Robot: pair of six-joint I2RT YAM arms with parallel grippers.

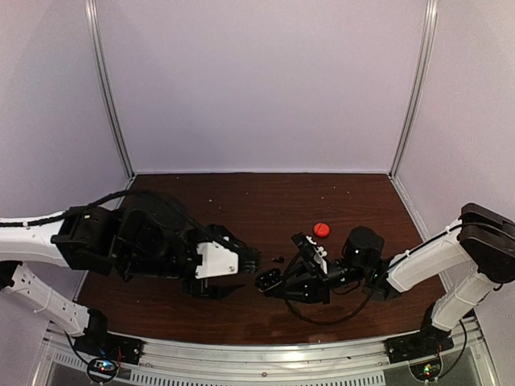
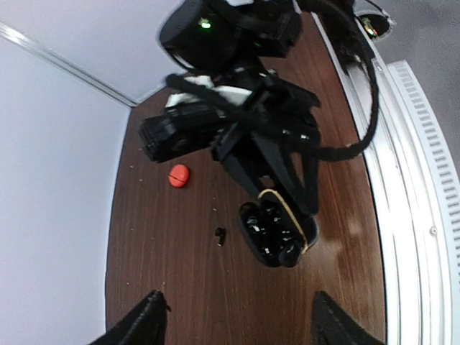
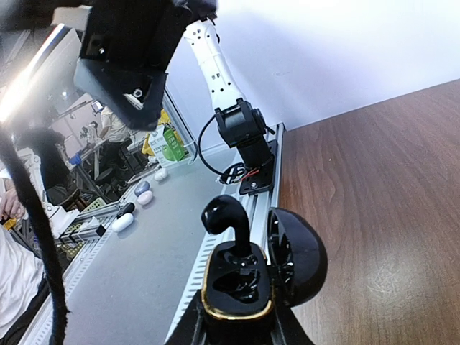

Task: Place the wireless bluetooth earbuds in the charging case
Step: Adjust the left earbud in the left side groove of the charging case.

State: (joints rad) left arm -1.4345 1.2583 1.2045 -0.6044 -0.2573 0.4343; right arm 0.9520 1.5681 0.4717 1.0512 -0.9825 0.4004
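Pinching open charging case with right fingers, one black earbud standing in it; left fingers spread, second earbud on counter.

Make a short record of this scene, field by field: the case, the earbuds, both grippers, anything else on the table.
charging case: black, gold rim, lid open
earbud in case: black, sticking up from a slot
loose earbud: black, lying on the table, apart from the case
right gripper: shut on the charging case
left gripper: open, nothing between its fingers
small red object: on the table beyond the right gripper
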